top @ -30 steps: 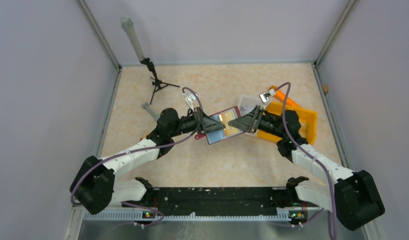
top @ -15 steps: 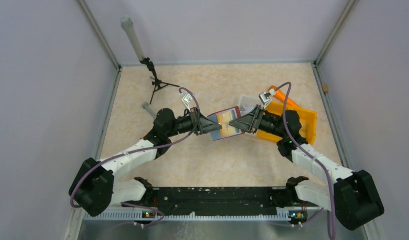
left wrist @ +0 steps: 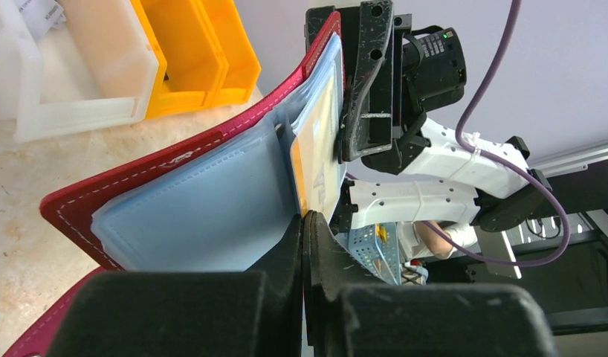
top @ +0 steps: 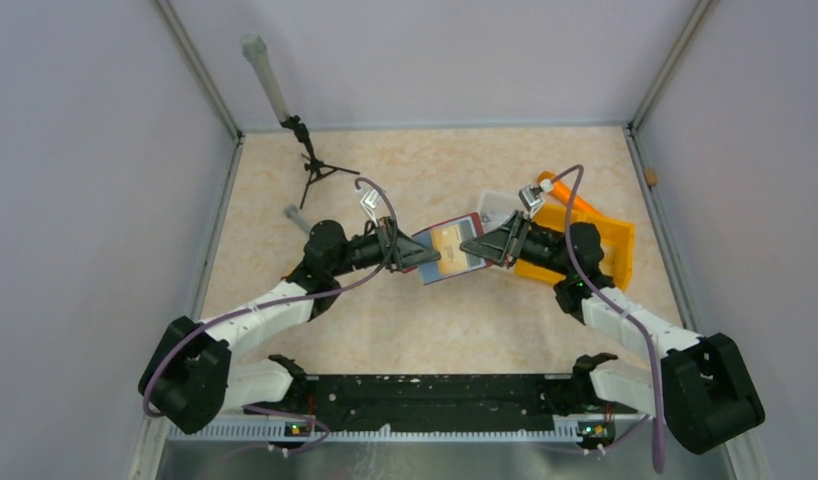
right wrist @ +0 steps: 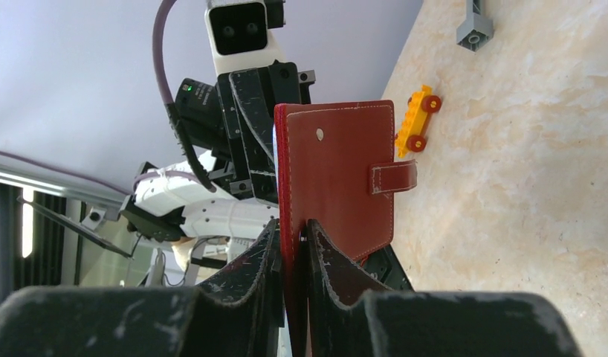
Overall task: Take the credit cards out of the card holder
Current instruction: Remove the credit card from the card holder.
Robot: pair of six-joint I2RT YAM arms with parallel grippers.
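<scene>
The dark red card holder hangs open above the table between both grippers. My right gripper is shut on the edge of its red cover, with the strap tab facing the table. In the left wrist view the pale blue-grey inner sleeves fan out, and a tan-yellow credit card sits in a sleeve against the far cover. My left gripper is shut at the lower edge of that sleeve. Whether it pinches sleeve or card is hidden.
The orange two-compartment tray and a white tray lie just behind the right gripper. A yellow toy car and a grey block lie left of the holder. A black tripod stands at the back left.
The left gripper has turned and drawn slightly left, swinging up the sleeve page that hung toward the near side. The right gripper's jaws stayed shut on the cover.
</scene>
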